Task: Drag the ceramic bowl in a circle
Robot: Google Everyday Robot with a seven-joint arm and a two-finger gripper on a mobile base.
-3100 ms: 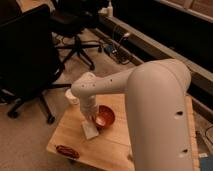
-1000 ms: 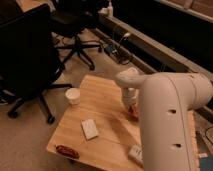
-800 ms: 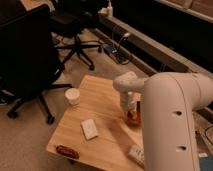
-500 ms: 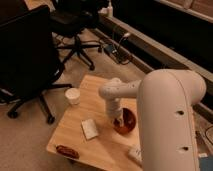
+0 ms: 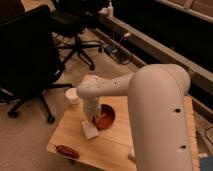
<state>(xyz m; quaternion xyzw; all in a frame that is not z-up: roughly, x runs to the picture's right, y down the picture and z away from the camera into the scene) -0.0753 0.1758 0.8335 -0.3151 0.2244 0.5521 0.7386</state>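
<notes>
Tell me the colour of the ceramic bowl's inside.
Glossy red-orange, seen in the camera view: the ceramic bowl sits on the wooden table, with the claw at its left edge.

tool in ceramic bowl

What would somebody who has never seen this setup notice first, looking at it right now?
The big white robot arm fills the right side, bending down over a small wooden table. Its gripper reaches down into the red-orange ceramic bowl near the table's middle. A white cup stands at the far left corner, a flat dark red oval object lies at the near left edge, and black office chairs stand behind.
</notes>
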